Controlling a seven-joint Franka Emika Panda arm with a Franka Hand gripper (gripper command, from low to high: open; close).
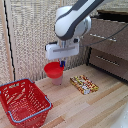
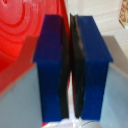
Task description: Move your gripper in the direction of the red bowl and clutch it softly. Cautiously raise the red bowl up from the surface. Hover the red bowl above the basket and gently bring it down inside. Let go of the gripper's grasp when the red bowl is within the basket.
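Observation:
The red bowl hangs at my gripper, well above the wooden table, in the exterior view. It overlaps the top of a pale pink cup; I cannot tell whether they touch. In the wrist view my gripper has its two blue fingers pressed together on the bowl's thin rim. The bowl's glossy red inside fills one side of that view. The red basket with its blue-grey rim stands on the table at the exterior view's lower left, apart from the bowl.
A flat colourful packet lies on the table to the exterior view's right of the bowl. A dark wooden drawer unit stands at the back right. A pale panel wall runs behind the table.

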